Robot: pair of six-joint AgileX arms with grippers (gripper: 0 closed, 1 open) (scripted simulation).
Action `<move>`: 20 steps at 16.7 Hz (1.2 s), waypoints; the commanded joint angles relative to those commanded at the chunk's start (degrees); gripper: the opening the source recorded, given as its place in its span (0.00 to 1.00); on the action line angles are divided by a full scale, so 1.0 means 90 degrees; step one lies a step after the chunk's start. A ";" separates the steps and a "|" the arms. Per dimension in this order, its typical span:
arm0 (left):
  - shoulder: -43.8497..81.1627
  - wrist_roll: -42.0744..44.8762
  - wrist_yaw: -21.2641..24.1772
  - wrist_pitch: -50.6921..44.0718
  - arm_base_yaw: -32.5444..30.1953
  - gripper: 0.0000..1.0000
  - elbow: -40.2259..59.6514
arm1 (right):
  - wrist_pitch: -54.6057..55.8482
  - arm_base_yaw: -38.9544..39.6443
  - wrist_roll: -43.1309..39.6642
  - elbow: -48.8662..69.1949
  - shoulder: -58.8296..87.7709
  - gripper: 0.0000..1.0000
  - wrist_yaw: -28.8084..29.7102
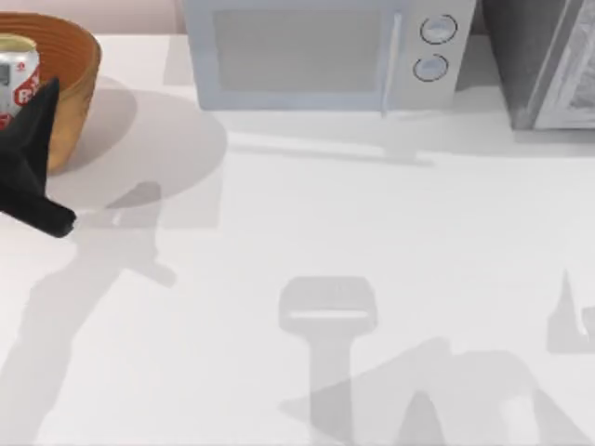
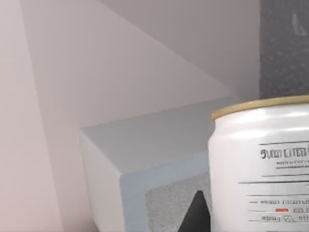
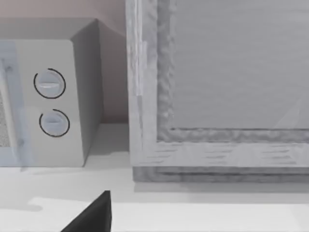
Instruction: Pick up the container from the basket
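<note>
Container (image 2: 263,169) print — blurred, nothing legible

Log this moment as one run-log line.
left claw: at container over basket, far-left table | grip: cannot tell | right arm: parked near microwave

A white table (image 1: 372,214) holds a pale grey microwave (image 1: 325,51) at its back edge (two round dials (image 1: 437,46) on its right side). Just right of it stands a grey cabinet (image 1: 548,56).

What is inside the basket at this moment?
Over the basket, at the table's far left, the container stands upright, with the left gripper against its near side. The can and the gripper cover the basket's floor, so whether the can rests there is unclear.
</note>
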 joint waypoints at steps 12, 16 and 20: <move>0.5714 0.0068 0.2563 0.2870 -0.0262 0.00 0.2077 | 0.0000 0.0000 0.0000 0.0000 0.0000 1.00 0.0000; 0.7400 -0.0014 0.3624 0.3721 -0.0525 0.00 0.2598 | 0.0000 0.0000 0.0000 0.0000 0.0000 1.00 0.0000; 0.8912 -0.0052 0.4716 0.4635 -0.0789 0.00 0.3171 | 0.0000 0.0000 0.0000 0.0000 0.0000 1.00 0.0000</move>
